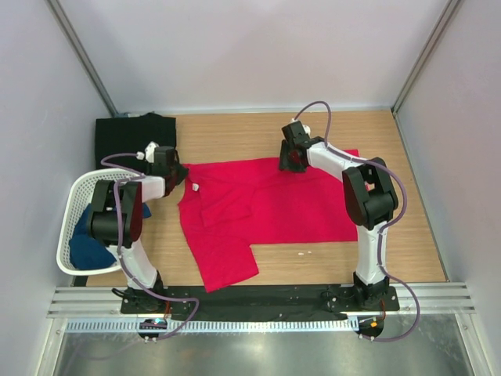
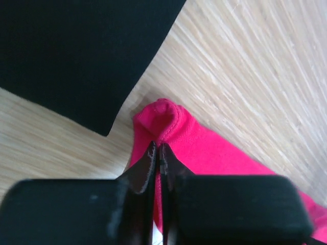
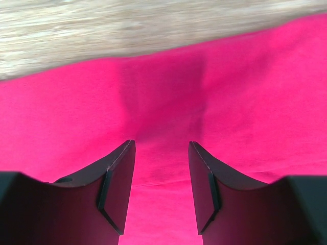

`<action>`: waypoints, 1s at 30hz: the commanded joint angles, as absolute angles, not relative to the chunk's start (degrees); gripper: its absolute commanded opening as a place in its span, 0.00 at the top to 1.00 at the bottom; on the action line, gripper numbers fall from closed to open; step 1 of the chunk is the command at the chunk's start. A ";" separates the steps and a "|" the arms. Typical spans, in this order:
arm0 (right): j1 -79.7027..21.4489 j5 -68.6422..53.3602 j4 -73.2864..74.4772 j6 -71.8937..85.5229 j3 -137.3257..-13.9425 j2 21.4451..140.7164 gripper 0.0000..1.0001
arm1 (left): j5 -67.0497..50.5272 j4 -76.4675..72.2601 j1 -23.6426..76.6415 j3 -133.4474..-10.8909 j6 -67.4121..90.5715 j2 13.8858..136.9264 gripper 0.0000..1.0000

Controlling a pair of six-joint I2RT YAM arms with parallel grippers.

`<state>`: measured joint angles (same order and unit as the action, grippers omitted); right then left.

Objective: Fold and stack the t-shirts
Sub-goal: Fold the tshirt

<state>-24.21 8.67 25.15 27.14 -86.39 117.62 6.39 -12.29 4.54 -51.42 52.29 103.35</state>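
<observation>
Pinched shut, the left gripper point(image 2: 158, 153) clamps a corner of the red t-shirt point(image 1: 274, 204) spread on the table point(image 1: 407, 235), likely to start a fold; the right gripper point(image 3: 162, 173) hangs open-jawed over its far edge.

Both arms are bolted at the near edge of the table point(image 1: 407, 235) with their elbows humped up. The left arm point(image 1: 117, 211) folds back on itself, forearm pointing out along the left edge. The left gripper point(image 1: 182, 174) is tipped down, its fingers point(image 2: 145, 168) squeezed tight together, with a pinch of red shirt point(image 2: 168, 120) caught at the tips. The right arm point(image 1: 368, 196) reaches further, forearm angled left toward the middle of the far edge. The right gripper point(image 1: 292, 160) also points down, its fingers point(image 3: 117, 184) half open, nothing between them.
</observation>
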 commanded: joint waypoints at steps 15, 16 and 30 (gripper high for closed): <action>-24.70 2.99 26.46 24.34 -86.93 108.64 0.47 | 5.09 -4.23 8.08 -53.26 47.72 88.08 0.33; -24.70 2.90 26.63 24.52 -86.58 107.68 0.47 | 5.62 -3.09 9.30 -53.00 48.25 87.28 0.33; -21.36 6.76 24.60 27.95 -75.58 104.06 0.47 | 9.76 10.55 29.97 -42.98 58.79 78.39 0.37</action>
